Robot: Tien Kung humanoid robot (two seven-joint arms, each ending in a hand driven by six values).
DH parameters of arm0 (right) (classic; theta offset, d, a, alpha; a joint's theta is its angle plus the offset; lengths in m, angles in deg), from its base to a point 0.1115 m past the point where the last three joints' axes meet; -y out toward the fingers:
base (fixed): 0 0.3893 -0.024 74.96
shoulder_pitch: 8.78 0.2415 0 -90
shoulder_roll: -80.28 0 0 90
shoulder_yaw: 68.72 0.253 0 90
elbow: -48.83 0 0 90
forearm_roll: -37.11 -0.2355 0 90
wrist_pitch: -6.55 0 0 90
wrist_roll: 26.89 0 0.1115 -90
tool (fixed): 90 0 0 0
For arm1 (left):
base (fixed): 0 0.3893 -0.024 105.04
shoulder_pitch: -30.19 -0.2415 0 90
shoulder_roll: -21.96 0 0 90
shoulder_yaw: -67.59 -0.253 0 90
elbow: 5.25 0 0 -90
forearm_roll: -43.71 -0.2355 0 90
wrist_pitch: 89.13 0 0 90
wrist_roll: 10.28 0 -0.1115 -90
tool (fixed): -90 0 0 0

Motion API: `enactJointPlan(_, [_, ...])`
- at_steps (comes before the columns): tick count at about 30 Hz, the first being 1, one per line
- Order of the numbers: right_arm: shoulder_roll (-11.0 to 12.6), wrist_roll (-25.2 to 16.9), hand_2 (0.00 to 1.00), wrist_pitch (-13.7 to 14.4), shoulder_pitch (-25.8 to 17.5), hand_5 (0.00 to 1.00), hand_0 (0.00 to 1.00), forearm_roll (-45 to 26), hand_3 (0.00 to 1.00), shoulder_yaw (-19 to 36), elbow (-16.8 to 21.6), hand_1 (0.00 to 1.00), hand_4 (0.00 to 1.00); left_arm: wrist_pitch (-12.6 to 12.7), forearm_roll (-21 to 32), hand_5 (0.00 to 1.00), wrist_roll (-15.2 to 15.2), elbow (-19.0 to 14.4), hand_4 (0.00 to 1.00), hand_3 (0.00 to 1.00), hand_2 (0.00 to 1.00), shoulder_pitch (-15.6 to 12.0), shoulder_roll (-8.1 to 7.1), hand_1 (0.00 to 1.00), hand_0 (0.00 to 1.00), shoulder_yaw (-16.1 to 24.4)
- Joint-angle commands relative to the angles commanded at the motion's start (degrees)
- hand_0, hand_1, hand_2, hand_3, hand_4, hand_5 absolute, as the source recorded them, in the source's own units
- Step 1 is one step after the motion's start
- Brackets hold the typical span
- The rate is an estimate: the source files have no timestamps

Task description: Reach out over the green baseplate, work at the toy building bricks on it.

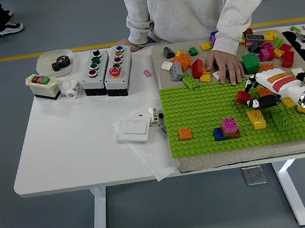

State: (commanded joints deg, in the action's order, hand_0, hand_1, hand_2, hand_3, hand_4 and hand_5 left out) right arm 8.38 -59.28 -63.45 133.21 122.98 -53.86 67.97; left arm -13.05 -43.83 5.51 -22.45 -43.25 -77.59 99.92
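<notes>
- The green baseplate (207, 113) is one flat studded square lying on a grey mat (229, 157) at the right part of the white counter (67, 140); its studs run in even rows and its near edge sits close to the counter's front.
- Among the brick groups on the baseplate are: one orange brick (185, 134) at its 8 o'clock corner; a pink brick (230, 125) stacked over a blue brick (219, 134) near the front middle; one yellow brick (256, 119) just to the 3 o'clock side of these; one dark green brick (280, 119) further toward 3 o'clock; and one red brick (242, 97) toward 1 o'clock.
- One robot hand is in view, the right hand (268, 92), white with orange bands and black fingers (262, 102), entering from 3 o'clock; it is over the baseplate just beside the red brick, and I cannot tell whether the fingers are clamped on it or merely touching.
- The left hand does not show.
- A loose pile of bricks (266, 51) of many colours lies on the mat beyond the baseplate at 12 to 2 o'clock.
- A person's hand (224, 64) rests flat among these bricks, fingers spread, at the baseplate's far edge.
- Toward 10 o'clock on the counter stand two grey button boxes (106, 69), one white bowl (54, 62) holding a black gear, and one small switch box (43, 85); one white wall switch (134, 130) lies on paper just beside the baseplate's 9 o'clock edge.
</notes>
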Motion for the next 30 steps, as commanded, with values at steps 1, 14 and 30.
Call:
enactJointPlan(1, [0.4,-0.2,0.585,0.0,-0.1,0.546,0.65,0.8,0.532,0.9,0.6,0.579,0.728,0.1,0.0,0.606,0.0,0.0,0.66,0.597,0.702,-0.1,0.02,0.728,0.728,0.1])
enactJointPlan(14, [5.5,-1.6,0.585,0.6,-1.2,0.542,0.654,8.4,0.532,7.2,9.7,0.58,0.73,0.2,0.2,0.607,-0.1,0.2,0.661,0.598,0.701,-1.1,0.15,0.726,0.729,0.2])
enactJointPlan(30, [11.9,-3.3,0.588,3.9,-4.0,0.533,0.657,15.1,0.533,6.4,15.5,0.585,0.736,0.3,0.6,0.608,-0.2,0.3,0.661,0.597,0.701,-1.7,0.2,0.726,0.725,-0.1])
